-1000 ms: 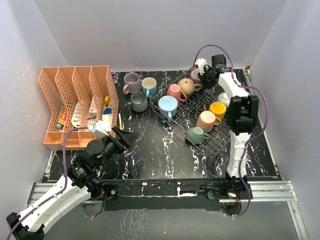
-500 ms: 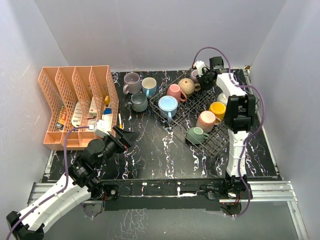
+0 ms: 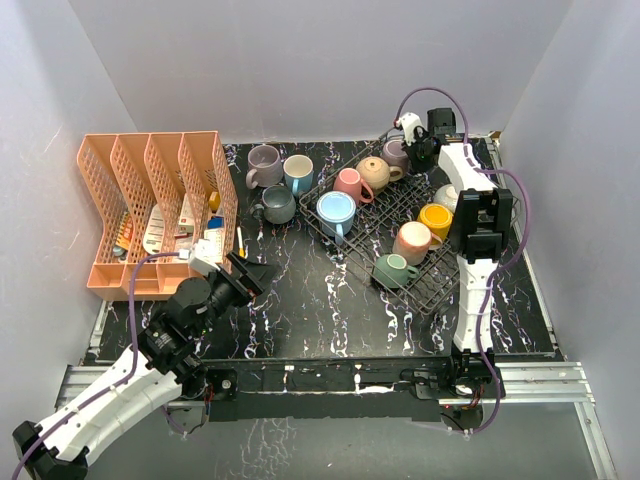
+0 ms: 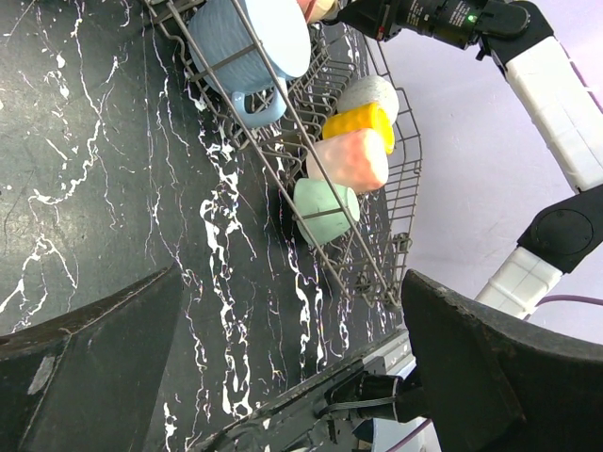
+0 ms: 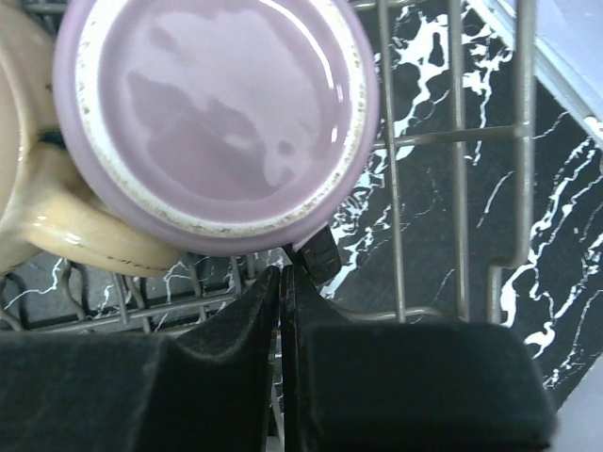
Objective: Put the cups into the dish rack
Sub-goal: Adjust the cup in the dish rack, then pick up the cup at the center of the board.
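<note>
The dish rack (image 3: 437, 285) sits right of centre and holds several cups: blue (image 3: 336, 210), pink (image 3: 350, 183), tan (image 3: 375, 172), yellow (image 3: 435, 218), green (image 3: 392, 270). A mauve cup (image 3: 397, 152) lies at its far corner. My right gripper (image 3: 414, 142) is shut just beside that cup. In the right wrist view the mauve cup (image 5: 217, 104) shows its base, and the shut fingertips (image 5: 283, 275) meet right under its edge. Mauve (image 3: 264, 163), light blue (image 3: 298, 172) and grey (image 3: 275, 205) cups stand on the table left of the rack. My left gripper (image 3: 250, 275) hangs open, with nothing in it, over the table.
An orange divided organiser (image 3: 155, 210) with small items stands at the left. The left wrist view looks along the rack's near side (image 4: 377, 254), past the green cup (image 4: 322, 209) and the yellow cup (image 4: 363, 122). Walls close in the table on three sides.
The right wrist shifted slightly left, then back right, at the rack's far corner, and the mauve cup now shows more. The left arm has not moved.
</note>
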`<state>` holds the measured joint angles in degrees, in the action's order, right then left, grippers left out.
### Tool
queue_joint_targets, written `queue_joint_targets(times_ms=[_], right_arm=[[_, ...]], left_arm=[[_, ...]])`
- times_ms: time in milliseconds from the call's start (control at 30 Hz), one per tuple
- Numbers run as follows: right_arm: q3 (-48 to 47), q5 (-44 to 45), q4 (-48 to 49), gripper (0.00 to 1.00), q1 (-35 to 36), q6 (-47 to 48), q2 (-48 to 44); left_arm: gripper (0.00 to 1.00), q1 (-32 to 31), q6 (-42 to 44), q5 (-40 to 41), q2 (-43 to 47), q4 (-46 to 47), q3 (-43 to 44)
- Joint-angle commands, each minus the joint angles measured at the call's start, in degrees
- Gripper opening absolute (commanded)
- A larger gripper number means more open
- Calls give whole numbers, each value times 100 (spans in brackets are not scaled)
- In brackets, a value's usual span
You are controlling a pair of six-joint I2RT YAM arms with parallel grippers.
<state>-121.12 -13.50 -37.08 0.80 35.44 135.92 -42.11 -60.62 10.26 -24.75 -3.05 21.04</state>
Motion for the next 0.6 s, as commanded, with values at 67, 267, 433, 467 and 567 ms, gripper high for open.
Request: queue_joint_targets(times_ms=[67,267,433,467,567], right_arm=[[-330,311,751,10,-62,-56,-6],[-252,223,832,14,-62,-72,-167],[446,-511,858,20,-62,-86,-1088],[630,-605,901,21,-62,-111,-1318],[1137,-1163,924,22,-62,-310,-1940]], left_arm=[[97,19,90,2,-105,129,303],[97,18,184,11,-180,105,409],[97,18,510,69,-305,158,573],[97,18,614,90,-368,177,615],[97,18,998,117,-632,217,892]])
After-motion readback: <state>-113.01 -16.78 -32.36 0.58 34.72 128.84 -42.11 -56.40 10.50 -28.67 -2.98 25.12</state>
